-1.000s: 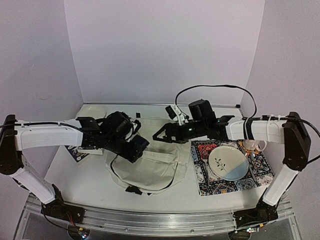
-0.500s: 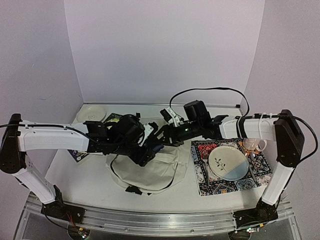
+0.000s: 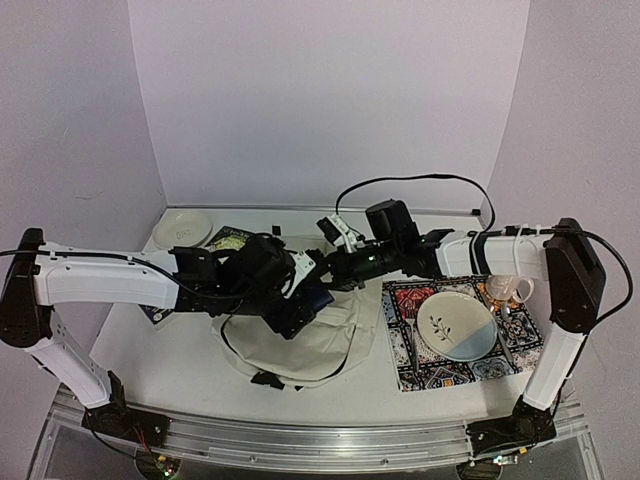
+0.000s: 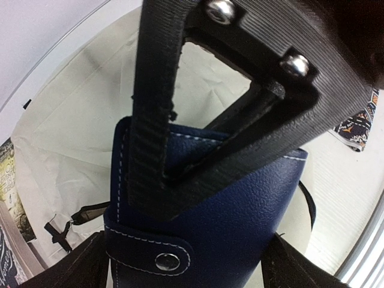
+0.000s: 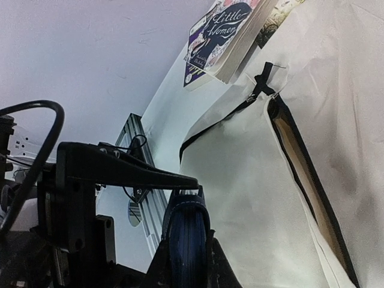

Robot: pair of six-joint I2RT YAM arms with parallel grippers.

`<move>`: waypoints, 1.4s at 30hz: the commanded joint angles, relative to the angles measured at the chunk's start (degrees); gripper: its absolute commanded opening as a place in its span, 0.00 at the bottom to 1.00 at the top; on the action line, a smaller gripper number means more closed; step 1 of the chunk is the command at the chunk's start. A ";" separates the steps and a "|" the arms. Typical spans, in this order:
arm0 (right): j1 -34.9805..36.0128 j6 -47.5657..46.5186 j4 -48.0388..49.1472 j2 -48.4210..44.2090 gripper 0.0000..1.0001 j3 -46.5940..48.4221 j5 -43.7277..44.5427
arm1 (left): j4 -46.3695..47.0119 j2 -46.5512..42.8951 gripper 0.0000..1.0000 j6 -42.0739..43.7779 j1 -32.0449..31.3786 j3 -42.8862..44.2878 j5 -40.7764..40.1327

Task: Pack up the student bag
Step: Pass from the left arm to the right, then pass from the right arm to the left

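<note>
The cream student bag [image 3: 300,348] lies flat mid-table, and its zipper opening [image 5: 300,162] shows a tan lining. Both grippers meet above it at a dark blue snap-button case [image 3: 313,297]. My right gripper [image 5: 189,255] is shut on the case [image 5: 189,237], which I see edge-on between its fingers. My left gripper [image 4: 186,273] stands open, with a finger on either side of the case [image 4: 240,222]. One right finger [image 4: 156,120] crosses in front of the case in the left wrist view.
A patterned mat [image 3: 415,372] at the right carries a plate [image 3: 457,325] and a cup [image 3: 510,290]. A white plate [image 3: 182,228] sits at the back left. A "Little Women" book [image 5: 228,30] lies beside the bag, with another book [image 3: 155,305] under the left arm.
My left arm carried the blue case rightward over the bag. My right gripper came in from the right and shut on it. My left jaws widened.
</note>
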 commanded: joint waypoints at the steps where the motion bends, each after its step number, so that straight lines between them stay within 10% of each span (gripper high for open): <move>1: 0.40 0.81 3.06 -2.12 0.00 0.26 1.27 | 5.42 -2.96 0.92 -3.62 -0.04 -1.06 -6.36; 18: 0.31 17.64 30.61 -15.02 0.00 -18.94 25.47 | 38.02 -19.74 1.00 -40.99 6.75 -24.93 0.11; 42: 0.31 34.55 58.36 -13.28 0.00 -26.69 26.17 | 81.90 -1.60 0.98 -64.78 10.24 -30.54 19.04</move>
